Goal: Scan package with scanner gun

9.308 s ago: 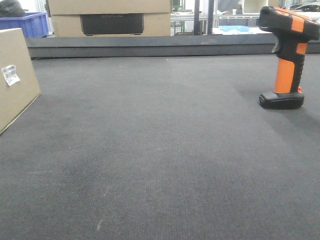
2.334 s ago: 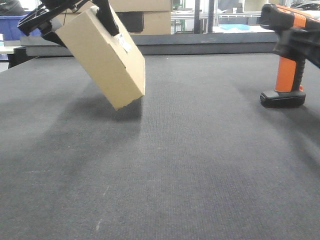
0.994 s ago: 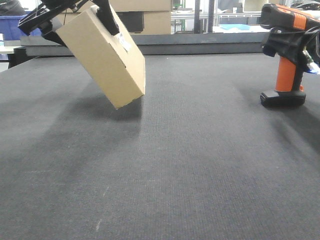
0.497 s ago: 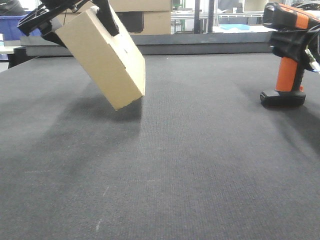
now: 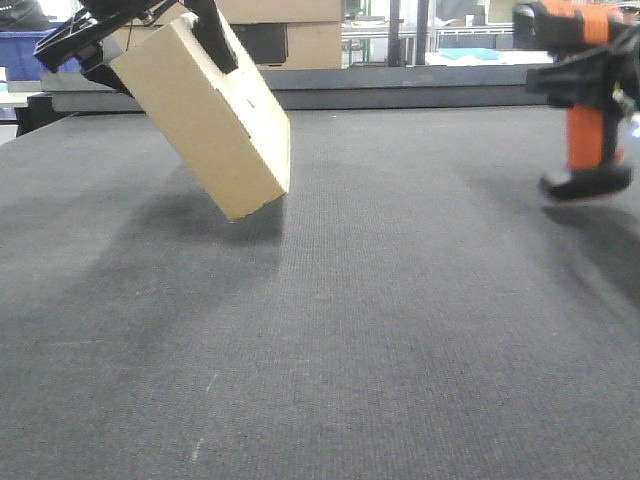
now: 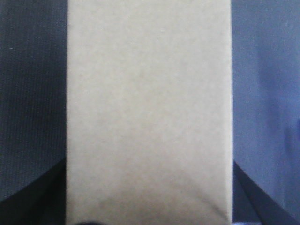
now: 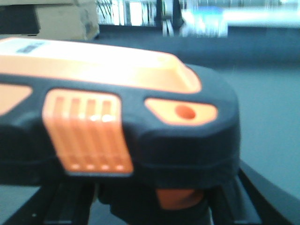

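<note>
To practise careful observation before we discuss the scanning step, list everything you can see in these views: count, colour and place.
package: one, tan, tilted, left side.
scanner gun: one, orange and black, far right.
mat: one, dark grey, covering the table.
cardboard boxes: two stacked, tan, dark panel, behind the table.
crate: one, blue, back left.
left gripper: one, black, shut on the package.
right gripper: one, black, shut on the scanner gun.

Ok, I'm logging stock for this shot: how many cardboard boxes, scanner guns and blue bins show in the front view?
3 cardboard boxes: package, lower back box, upper back box
1 scanner gun
1 blue bin
Total: 5
</note>
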Controlling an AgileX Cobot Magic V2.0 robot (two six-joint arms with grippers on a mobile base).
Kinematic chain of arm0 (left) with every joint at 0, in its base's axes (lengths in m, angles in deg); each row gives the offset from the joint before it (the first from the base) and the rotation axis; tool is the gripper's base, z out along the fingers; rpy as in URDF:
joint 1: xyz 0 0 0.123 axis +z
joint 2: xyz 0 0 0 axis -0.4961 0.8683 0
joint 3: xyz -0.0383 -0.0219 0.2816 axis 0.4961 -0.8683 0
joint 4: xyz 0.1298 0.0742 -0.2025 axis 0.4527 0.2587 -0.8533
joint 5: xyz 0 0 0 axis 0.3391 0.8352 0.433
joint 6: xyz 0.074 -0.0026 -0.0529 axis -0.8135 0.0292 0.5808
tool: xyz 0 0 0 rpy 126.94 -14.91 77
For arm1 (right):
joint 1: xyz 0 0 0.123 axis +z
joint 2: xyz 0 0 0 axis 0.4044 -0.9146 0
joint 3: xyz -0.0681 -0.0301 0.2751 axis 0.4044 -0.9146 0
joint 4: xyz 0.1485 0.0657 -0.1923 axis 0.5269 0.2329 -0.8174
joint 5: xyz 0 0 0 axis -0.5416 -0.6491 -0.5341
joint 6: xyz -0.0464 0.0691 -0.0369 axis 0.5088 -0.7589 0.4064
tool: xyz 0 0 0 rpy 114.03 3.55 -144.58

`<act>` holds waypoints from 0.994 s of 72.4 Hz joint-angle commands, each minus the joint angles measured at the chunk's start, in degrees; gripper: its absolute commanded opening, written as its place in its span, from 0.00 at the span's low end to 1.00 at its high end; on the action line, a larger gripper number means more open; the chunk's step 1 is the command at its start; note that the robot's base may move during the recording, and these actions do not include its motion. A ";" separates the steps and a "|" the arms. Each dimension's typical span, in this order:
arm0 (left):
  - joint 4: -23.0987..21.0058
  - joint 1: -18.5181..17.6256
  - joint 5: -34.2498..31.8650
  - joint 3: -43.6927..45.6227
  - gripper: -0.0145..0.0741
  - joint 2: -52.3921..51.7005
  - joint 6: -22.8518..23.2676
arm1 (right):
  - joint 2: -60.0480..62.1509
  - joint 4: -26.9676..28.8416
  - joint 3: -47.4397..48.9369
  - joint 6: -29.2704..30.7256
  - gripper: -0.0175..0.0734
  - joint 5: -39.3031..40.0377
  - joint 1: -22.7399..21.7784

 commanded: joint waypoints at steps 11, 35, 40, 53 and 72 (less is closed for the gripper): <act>-0.47 -0.37 1.41 0.18 0.04 -0.53 0.32 | 2.55 -0.47 0.40 13.29 0.01 3.80 0.01; -0.47 -0.37 1.41 0.18 0.04 -0.53 0.32 | 2.55 -0.36 0.40 8.68 0.01 4.58 0.01; -0.47 -0.37 1.41 0.18 0.04 -0.53 0.32 | 2.55 1.20 0.40 2.24 0.01 4.71 0.01; -0.47 -0.37 1.51 0.18 0.04 -0.53 0.32 | -0.63 2.40 0.40 -10.16 0.01 7.20 -0.10; -0.47 -0.37 1.76 0.18 0.04 -0.53 0.32 | -4.79 1.16 0.40 -13.76 0.01 11.32 -0.10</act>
